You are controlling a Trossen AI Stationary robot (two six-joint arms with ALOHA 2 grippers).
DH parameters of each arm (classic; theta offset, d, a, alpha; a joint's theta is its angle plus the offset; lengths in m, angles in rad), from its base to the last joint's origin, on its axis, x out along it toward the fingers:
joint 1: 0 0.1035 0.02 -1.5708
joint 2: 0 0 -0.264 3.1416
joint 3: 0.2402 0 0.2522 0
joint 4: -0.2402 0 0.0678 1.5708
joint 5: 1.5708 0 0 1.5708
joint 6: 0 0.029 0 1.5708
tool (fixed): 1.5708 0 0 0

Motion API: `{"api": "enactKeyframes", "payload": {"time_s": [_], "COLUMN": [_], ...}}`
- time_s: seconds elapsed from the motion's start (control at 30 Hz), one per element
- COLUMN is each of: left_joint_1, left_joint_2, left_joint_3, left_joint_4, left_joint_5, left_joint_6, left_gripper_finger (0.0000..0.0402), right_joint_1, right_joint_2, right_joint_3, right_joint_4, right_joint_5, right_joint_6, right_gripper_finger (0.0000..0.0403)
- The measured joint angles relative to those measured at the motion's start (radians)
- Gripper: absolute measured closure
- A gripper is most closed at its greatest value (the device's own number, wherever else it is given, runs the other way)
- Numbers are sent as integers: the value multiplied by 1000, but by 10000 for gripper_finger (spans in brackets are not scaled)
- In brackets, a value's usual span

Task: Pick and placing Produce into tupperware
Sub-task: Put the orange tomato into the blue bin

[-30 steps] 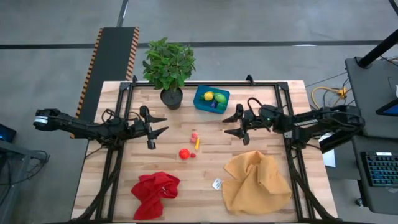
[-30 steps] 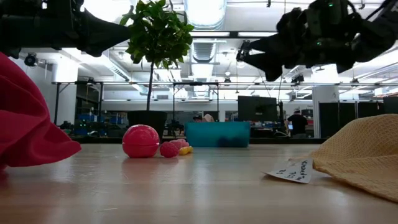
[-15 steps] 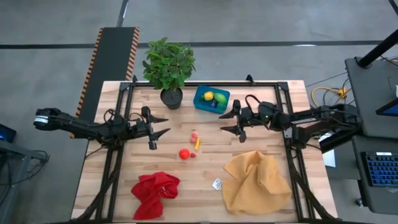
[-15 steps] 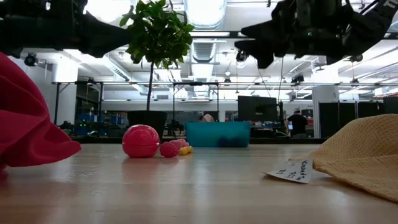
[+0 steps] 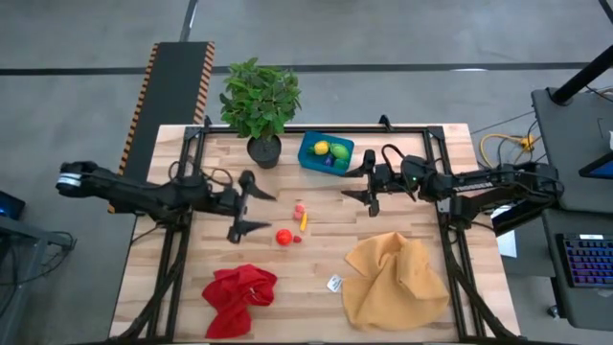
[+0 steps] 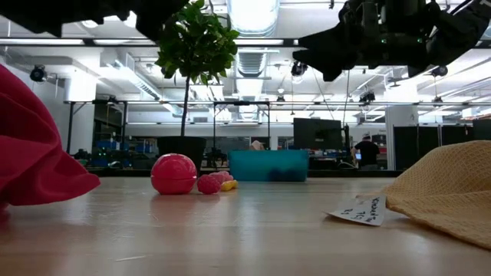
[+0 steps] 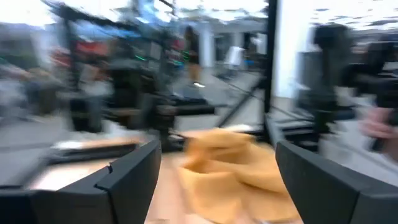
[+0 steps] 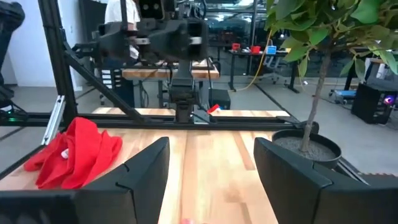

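The teal tupperware (image 5: pixel 326 153) stands at the table's far middle with a yellow, a green and a dark piece of produce in it. On the table's middle lie a red ball (image 5: pixel 283 237), a small red piece (image 5: pixel 298 239), a pink piece (image 5: pixel 299 208) and a yellow-orange stick (image 5: pixel 304 221). In the low view the ball (image 6: pixel 173 174) stands left of the tub (image 6: pixel 268 165). My left gripper (image 5: pixel 261 212) hangs open above the table, just left of the red ball. My right gripper (image 5: pixel 347 184) hangs open, right of the pink piece, near the tub's near side.
A potted plant (image 5: pixel 261 105) stands left of the tub. A red cloth (image 5: pixel 239 297) lies near the front left. A mustard cloth (image 5: pixel 397 283) lies at the front right, with a white tag (image 5: pixel 334 284) beside it. A black frame edges the table.
My left gripper has moved toward the table's right, closer to the red ball, has turned a little and has opened wider. My right gripper has shifted slightly toward the table's left and risen a little. The produce has not moved.
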Motion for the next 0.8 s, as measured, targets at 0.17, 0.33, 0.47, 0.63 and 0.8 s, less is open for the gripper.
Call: {"api": "enactKeyframes", "payload": {"time_s": [0.17,0.33,0.47,0.63,0.8], "left_joint_1": [-12,-12,-13,-34,-66], "left_joint_2": [105,190,243,303,386], "left_joint_3": [47,79,113,187,256], "left_joint_4": [-91,-235,-357,-527,-661], "left_joint_5": [-8,-63,-67,-71,-81], "left_joint_6": [-16,-45,-95,-121,-122], "left_gripper_finger": [100,100,100,100,100], "right_joint_1": [0,0,0,0,0], "right_joint_2": [0,0,0,0,0], "right_joint_3": [0,0,-1,-2,-2], "right_joint_4": [-4,-13,-33,-55,-64], "right_joint_5": [0,0,0,0,7], "right_joint_6": [0,-1,-21,-33,-45], "right_gripper_finger": [177,177,177,177,177]}}
